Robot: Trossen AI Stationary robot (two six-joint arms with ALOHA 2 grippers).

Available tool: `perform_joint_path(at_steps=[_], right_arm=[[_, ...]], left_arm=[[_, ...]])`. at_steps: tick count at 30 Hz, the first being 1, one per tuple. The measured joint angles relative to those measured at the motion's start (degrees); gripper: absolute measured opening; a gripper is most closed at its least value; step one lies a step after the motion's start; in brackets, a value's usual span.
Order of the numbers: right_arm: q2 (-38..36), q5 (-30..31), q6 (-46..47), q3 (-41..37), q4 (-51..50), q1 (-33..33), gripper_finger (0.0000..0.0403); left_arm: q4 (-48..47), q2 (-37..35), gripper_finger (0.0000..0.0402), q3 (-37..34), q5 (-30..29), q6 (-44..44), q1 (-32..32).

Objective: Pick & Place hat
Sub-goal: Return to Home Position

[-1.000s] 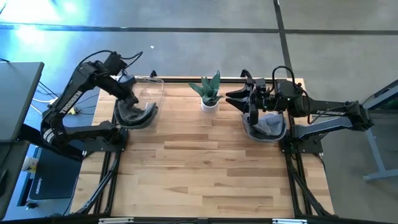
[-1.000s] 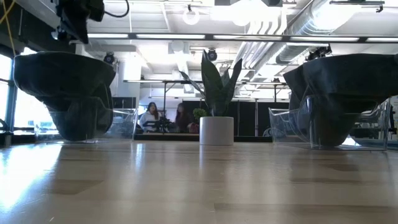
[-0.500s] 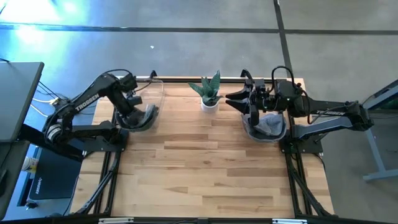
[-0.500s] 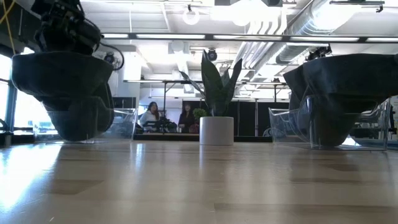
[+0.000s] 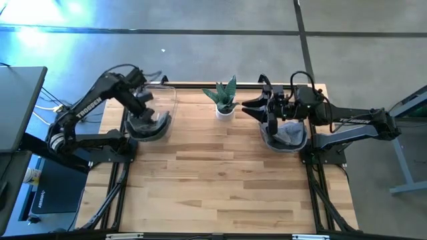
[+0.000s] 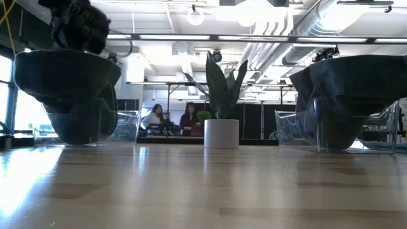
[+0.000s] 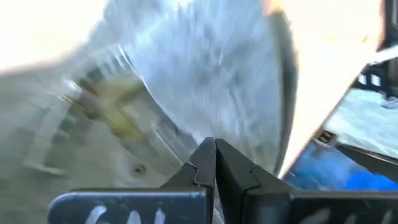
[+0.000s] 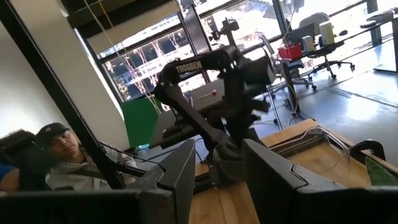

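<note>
High view, left claw (image 5: 141, 101) over left bin (image 5: 169, 97)

On the left: rises from the base at the desk (image 5: 213, 173) edge, folds sharply at the elbow and reaches inward above the far left corner. Ends in the left gripper (image 7: 215, 145), fingers (image 7: 200, 167) pressed flat together.

On the right: folds at the elbow and reaches high toward the desk's middle. Ends in the right gripper (image 8: 217, 148), held level, fingers (image 8: 178, 174) partly open.
</note>
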Motion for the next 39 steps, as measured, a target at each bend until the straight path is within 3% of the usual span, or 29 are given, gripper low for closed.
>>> perform_joint_path(at_steps=[6, 11, 15, 21, 30, 39], right_arm=[[-1.9, 3.8, 3.2, 0.0, -6.8, -0.4, 0.0123], [-11.5, 4.8, 1.3, 0.0, -19.5, -1.3, 0.0065], [-20.2, 2.5, -5.6, 0.0, -25.4, -1.2, 0.0008], [-28.4, 2.4, -5.6, -1.5, -29.1, 0.8, 0.0014], [-42.2, 3.1, 3.6, -29.0, -7.7, 8.5, 0.0002], [-50.7, 6.5, 1.7, -44.3, -4.2, 15.0, 0.0001]], left_arm=[[3.4, 0.0, 0.0005, 12.8, -2.1, 1.0, 0.0], [9.5, -0.3, 0.0005, 21.6, 0.6, -1.0, 0.0], [17.7, -1.8, 0.0005, 23.5, 0.5, -6.3, -0.6], [28.8, -2.9, 0.0005, 23.3, -4.5, -14.5, -7.3], [35.7, -1.7, 0.0005, 23.3, -19.0, -21.1, -22.8], [36.1, 1.0, 0.0005, 23.3, -30.0, -26.0, -35.7]])
